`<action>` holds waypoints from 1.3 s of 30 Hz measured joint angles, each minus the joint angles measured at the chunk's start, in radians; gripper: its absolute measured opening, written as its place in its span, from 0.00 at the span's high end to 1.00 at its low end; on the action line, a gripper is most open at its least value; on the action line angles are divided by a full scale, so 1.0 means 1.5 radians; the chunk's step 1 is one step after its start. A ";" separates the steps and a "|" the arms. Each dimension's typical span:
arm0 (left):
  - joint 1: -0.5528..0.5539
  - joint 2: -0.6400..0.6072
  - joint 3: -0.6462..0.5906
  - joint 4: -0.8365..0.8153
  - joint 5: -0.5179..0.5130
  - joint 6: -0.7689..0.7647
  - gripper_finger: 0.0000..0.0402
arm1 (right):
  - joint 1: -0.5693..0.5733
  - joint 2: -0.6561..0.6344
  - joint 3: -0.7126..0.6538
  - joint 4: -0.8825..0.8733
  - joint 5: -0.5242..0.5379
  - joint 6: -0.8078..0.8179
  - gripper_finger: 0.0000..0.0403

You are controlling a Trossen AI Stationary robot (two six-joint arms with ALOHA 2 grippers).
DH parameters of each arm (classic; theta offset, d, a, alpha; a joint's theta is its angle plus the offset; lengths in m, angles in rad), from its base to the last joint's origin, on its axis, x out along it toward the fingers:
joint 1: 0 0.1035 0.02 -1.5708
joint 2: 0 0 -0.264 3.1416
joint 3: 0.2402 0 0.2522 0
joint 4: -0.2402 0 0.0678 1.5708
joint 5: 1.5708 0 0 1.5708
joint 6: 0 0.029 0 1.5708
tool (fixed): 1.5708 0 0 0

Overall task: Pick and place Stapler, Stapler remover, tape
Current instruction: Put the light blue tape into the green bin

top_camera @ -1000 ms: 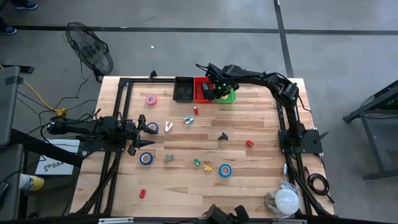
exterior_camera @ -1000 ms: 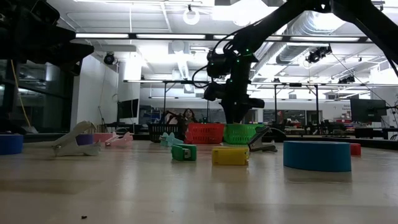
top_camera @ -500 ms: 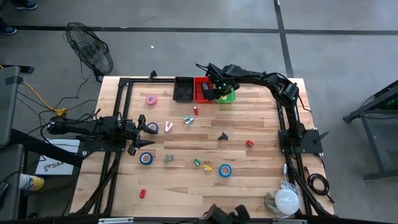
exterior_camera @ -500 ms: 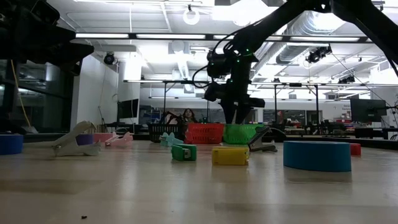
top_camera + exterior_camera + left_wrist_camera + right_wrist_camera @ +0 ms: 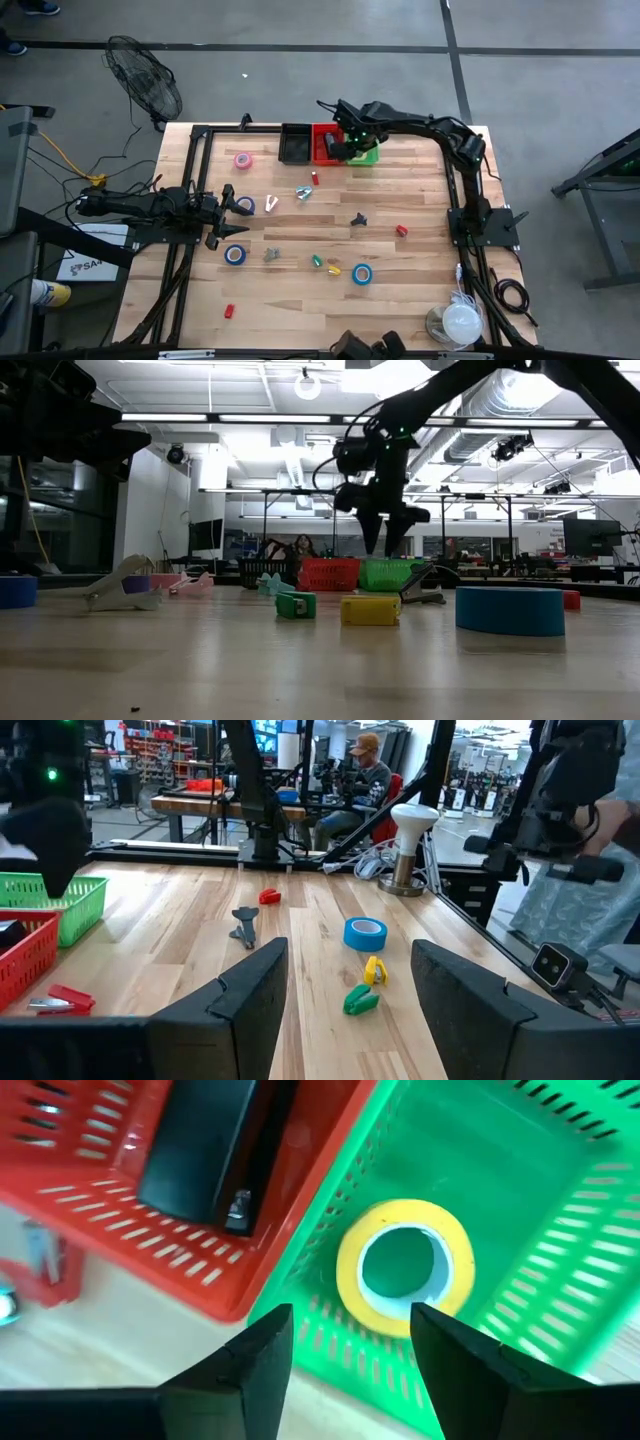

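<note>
- Right tool hangs spread open and empty just above the green basket, yellow tape roll lying flat inside it.
- Left tool, also open, waits well off from the green basket at the bench's left side.
- Blue tape roll sits far from the green basket, toward the near edge. Probably light and stiff; I'd pinch across its wall, through the hole.
- Plenty of bare bench around it, but the basket's walls look like the snag risk.
</note>
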 joint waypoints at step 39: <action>0.000 0.000 0.000 0.000 0.000 0.000 0.48 | 0.494 -0.120 0.001 -0.129 0.091 0.213 0.52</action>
